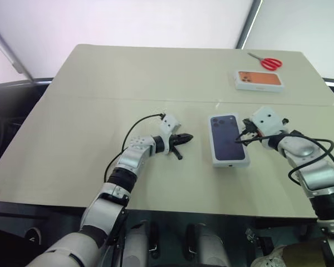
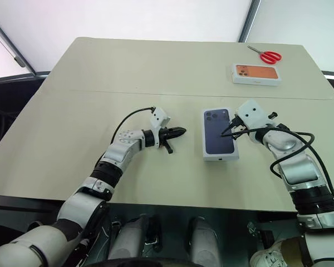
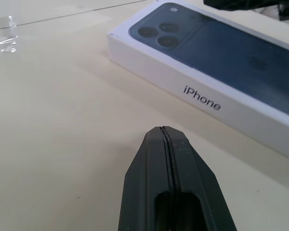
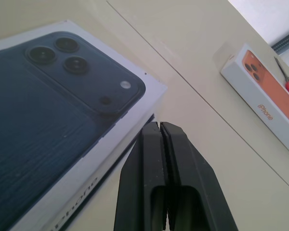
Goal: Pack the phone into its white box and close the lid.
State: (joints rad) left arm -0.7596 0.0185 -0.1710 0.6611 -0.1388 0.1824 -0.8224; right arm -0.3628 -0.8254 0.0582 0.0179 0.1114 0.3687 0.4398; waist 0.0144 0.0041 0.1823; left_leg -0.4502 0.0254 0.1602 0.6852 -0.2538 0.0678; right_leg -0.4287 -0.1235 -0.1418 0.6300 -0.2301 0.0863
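Tabletop [image 1: 100,89]: white box [image 1: 228,140] just beside right end effector [image 1: 246,135].

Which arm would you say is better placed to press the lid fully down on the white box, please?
Probably the right. The right pincer, shut, sits at the edge of the lid, which already covers the white box, while the left pincer, also shut, hangs apart over the bare table.

Two phone boxes lie on the surface [image 1: 100,83]: one white box [image 1: 229,140] with a dark blue phone showing on top, and one white box with an orange phone picture [image 1: 259,80]. One pair of red-handled scissors [image 1: 265,60] lies at the far corner. Two grippers: the left gripper [image 1: 183,139] and the right gripper [image 1: 240,141].
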